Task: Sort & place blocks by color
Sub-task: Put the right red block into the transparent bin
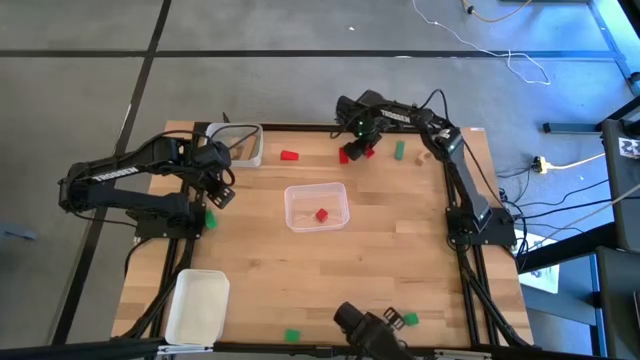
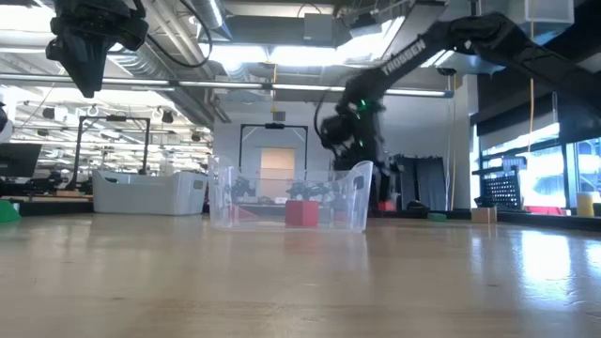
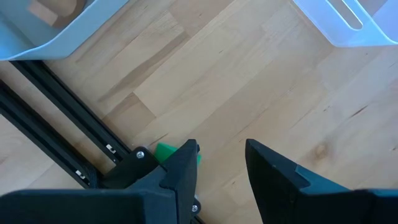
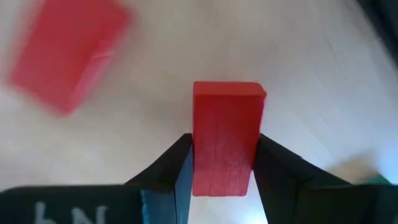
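Observation:
My right gripper (image 1: pixel 353 150) is at the table's far side, pointing down, shut on a red block (image 4: pixel 226 118). A second red block (image 4: pixel 67 56) lies on the table right beside it, and a third (image 1: pixel 289 155) lies farther left. One red block (image 1: pixel 321 214) sits in the clear centre tray (image 1: pixel 300 192). My left gripper (image 3: pixel 222 149) hangs open above the table's left side, over a green block (image 3: pixel 165 150) by the frame rail. A green block (image 1: pixel 399 150) and a tan block (image 1: pixel 422 155) lie right of my right gripper. My right gripper pinches the red block's two opposite long sides (image 4: pixel 198 155) between its two fingers, coming from above and pointing down. The block stands on end in the hold, its length along the fingers. Whether its lower end is clear of the table does not show.
A grey-white tray (image 1: pixel 236 132) holding a tan block stands at the far left, and a white tray (image 1: pixel 196 305) at the near left. Two green blocks (image 1: pixel 291 335) (image 1: pixel 410 319) lie by the near edge, either side of a dark arm-like thing reaching in.

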Action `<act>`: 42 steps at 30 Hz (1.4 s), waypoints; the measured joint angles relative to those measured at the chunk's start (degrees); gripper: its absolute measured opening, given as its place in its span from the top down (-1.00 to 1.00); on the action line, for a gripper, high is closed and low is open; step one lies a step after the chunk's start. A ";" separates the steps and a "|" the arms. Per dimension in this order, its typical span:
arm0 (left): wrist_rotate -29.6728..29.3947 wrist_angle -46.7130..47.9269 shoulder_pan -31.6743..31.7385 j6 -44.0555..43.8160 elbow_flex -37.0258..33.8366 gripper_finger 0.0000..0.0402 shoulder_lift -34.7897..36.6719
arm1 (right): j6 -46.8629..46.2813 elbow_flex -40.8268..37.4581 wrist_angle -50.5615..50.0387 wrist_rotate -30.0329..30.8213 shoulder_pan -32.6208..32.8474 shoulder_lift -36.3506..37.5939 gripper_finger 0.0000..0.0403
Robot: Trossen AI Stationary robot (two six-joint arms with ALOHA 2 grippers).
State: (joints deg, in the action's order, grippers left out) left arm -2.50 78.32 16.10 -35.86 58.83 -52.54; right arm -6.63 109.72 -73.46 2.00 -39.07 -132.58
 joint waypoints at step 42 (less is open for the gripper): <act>-2.86 0.05 0.00 1.99 0.00 0.36 0.00 | 5.68 19.95 -4.19 -14.18 30.39 0.90 0.34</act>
State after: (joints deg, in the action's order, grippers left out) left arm -5.37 78.37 16.10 -33.87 58.83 -52.53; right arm -0.95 129.66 -77.65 -12.18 -8.68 -131.68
